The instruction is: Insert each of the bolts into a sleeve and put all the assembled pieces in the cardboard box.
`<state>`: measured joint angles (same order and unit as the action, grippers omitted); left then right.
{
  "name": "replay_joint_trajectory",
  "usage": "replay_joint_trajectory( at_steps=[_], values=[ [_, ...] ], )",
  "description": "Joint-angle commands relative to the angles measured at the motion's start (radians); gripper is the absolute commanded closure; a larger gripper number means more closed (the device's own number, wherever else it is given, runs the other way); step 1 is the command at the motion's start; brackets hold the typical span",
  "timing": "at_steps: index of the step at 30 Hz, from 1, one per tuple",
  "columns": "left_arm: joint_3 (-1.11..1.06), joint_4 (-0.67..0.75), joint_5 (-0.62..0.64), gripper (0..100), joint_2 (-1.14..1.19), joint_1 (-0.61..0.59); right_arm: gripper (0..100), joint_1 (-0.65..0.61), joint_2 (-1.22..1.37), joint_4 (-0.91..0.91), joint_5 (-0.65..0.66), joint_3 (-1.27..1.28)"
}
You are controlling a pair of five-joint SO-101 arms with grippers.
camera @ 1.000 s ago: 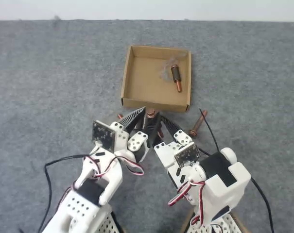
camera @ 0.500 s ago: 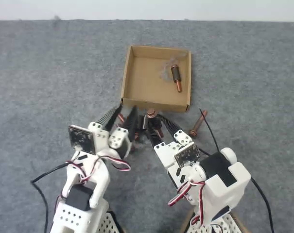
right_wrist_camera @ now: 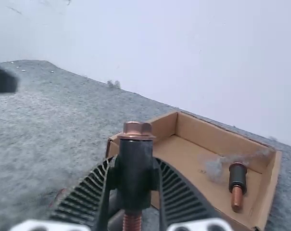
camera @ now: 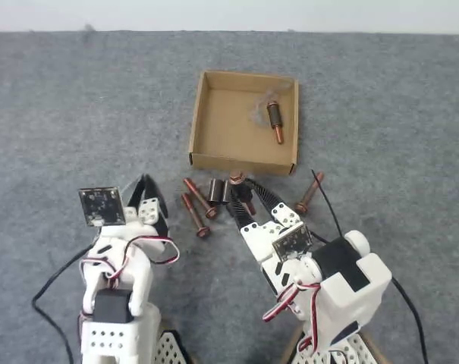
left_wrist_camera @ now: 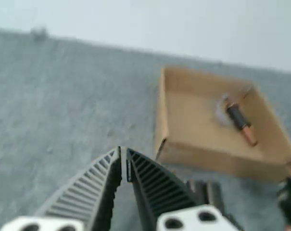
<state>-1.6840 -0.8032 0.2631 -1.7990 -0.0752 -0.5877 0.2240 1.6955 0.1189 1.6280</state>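
Just in front of the box: the right end effector [right_wrist_camera: 133, 168] pinches a dark cylindrical sleeve [right_wrist_camera: 134, 161] with a copper-coloured hex-head bolt [right_wrist_camera: 138, 129] through it. The pair stands upright, close to the near wall of the shallow brown cardboard box [camera: 243, 161].
Inside the box: one assembled bolt-and-sleeve piece [camera: 275, 121] lies toward the far right side (a tuft of fluff [camera: 257, 112] beside it).
Left end effector [left_wrist_camera: 123, 166]: pressed together on nothing, well back from the box over the grey carpeted bench [camera: 77, 114].
Loose parts: two bare copper bolts [camera: 198, 196] lie side by side between the arms. Another bare bolt [camera: 309, 192] lies off the box's right corner. What look like two spare dark sleeves sit just beside the held piece.
Step in hand: delivery of the second assembly to the box, I judge.
Next move: lift it over the near wall, then spread the fingers above the box floor.
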Motion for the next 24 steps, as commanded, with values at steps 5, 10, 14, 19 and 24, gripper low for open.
replay_joint_trajectory(
  at_steps=[5, 10, 14, 19, 24],
  values=[
    [-0.005, -0.150, -0.048, 99, -0.021, -0.097, 99.2, 0.061, -0.050, 0.004, -0.011, 0.009],
    [-0.001, -0.224, -0.227, 99, -0.020, -0.150, 99.2, 0.105, -0.058, 0.007, -0.011, 0.008],
    [-0.001, -0.226, -0.227, 99, -0.020, -0.189, 99.2, 0.171, -0.058, 0.007, -0.011, -0.035],
    [-0.001, -0.226, -0.227, 99, -0.020, -0.196, 99.2, 0.249, -0.058, 0.004, -0.005, -0.127],
    [-0.001, -0.226, -0.229, 99, -0.020, -0.196, 99.2, 0.260, -0.058, -0.001, 0.066, -0.230]
  ],
)
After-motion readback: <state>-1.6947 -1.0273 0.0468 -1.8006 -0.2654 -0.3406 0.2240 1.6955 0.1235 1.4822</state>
